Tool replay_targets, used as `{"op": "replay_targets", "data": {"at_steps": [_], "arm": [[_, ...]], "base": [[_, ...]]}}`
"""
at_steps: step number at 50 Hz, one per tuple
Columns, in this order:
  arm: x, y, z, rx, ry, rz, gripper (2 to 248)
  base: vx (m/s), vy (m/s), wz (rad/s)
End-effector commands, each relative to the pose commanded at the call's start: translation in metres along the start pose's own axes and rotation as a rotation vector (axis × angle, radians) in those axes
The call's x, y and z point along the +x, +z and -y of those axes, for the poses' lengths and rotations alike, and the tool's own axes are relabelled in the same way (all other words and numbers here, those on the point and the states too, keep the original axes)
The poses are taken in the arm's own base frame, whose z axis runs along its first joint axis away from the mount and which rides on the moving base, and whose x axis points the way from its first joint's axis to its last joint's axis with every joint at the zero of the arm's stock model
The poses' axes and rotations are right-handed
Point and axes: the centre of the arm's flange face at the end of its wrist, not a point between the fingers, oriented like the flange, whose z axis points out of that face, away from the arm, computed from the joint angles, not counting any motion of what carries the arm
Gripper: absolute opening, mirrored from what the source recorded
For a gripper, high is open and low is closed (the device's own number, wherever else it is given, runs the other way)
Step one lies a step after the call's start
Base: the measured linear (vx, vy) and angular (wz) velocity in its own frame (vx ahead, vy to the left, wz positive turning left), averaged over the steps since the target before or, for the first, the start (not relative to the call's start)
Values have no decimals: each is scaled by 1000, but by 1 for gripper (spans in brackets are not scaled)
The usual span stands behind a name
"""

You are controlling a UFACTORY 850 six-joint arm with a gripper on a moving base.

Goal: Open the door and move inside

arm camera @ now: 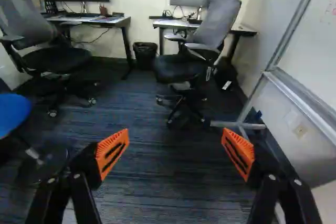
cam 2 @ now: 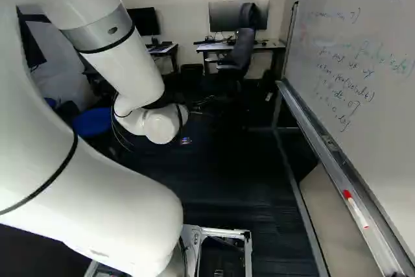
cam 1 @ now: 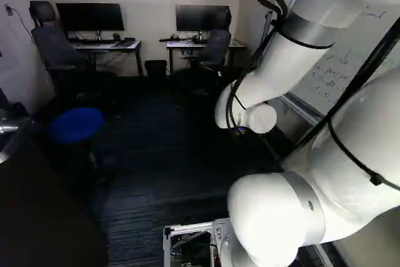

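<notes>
No door can be made out for certain. At the left edge of the left base view, a silver metal piece juts out beside a dark panel; whether these belong to a door I cannot tell. The arm's white wrist joint hangs over the dark floor, and the gripper cannot be made out beyond it in either base view. In the wrist view my gripper stands open, its two orange pads wide apart with nothing between them, facing the carpeted floor and the desks.
A blue stool stands at the left. Two desks with monitors line the far wall, office chairs before them and a bin between. A framed whiteboard on legs runs along the right side.
</notes>
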Motion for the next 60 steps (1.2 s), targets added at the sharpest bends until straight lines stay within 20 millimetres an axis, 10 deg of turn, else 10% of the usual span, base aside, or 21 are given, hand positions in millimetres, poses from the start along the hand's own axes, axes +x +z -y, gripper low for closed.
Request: {"op": "replay_targets", "data": {"at_steps": [60], "arm": [[0,0,0,0,0,0,247]], "base": [[137,1,-4]]}}
